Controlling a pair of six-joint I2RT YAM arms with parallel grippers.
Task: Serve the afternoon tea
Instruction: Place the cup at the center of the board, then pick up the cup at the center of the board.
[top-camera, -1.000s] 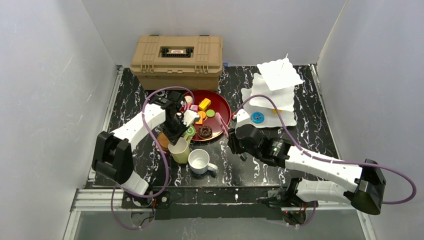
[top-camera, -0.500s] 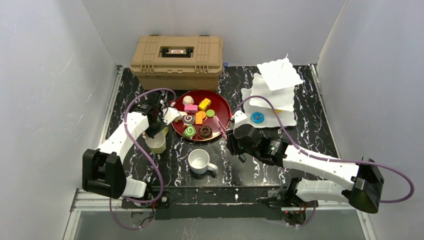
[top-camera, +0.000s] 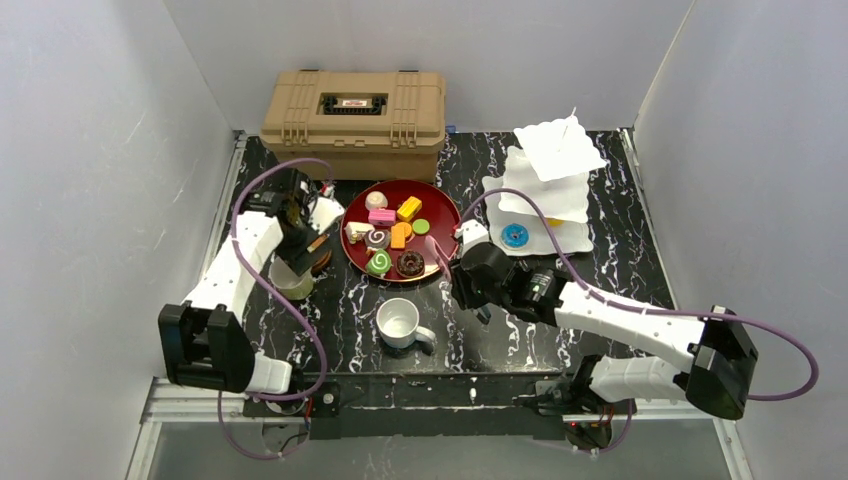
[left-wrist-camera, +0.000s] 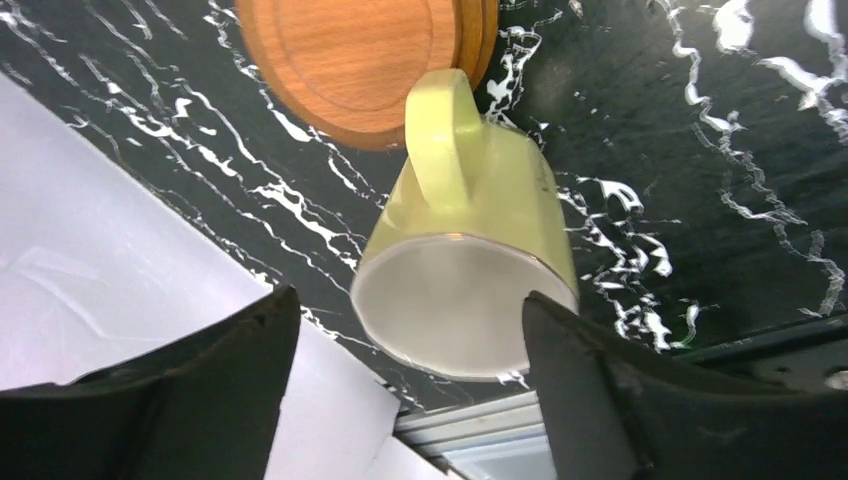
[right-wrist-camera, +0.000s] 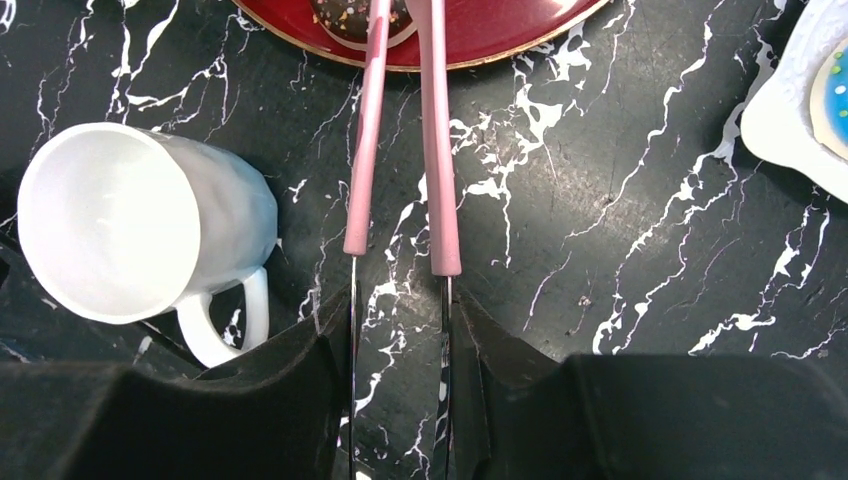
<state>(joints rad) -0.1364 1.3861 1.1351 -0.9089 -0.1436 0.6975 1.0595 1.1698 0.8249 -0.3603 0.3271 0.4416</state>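
Note:
The pale yellow mug (top-camera: 292, 283) (left-wrist-camera: 470, 260) stands upright on the table at the left, its handle reaching over the edge of the brown coasters (top-camera: 320, 262) (left-wrist-camera: 360, 60). My left gripper (top-camera: 297, 252) (left-wrist-camera: 410, 298) hangs above it, open, with its fingers apart from the mug's sides. My right gripper (top-camera: 462, 264) (right-wrist-camera: 400, 320) is shut on the metal tongs (top-camera: 440, 252) (right-wrist-camera: 400, 150), whose pink tips reach onto the red plate (top-camera: 441, 213) (right-wrist-camera: 500, 30) at the chocolate donut (top-camera: 409, 263) (right-wrist-camera: 345, 20). Several more pastries lie on that plate. The white mug (top-camera: 400, 322) (right-wrist-camera: 130, 220) stands near the front.
A tan toolbox (top-camera: 352, 122) sits at the back. A white tiered stand (top-camera: 548, 180) (right-wrist-camera: 800, 110) at the right carries a blue donut (top-camera: 515, 236). White walls close in the left, back and right sides, and a metal rail runs along the table's left edge.
My left gripper carried the yellow mug from beside the white mug to the left, beside the coasters, and opened. The right arm with the tongs edged slightly toward the plate.

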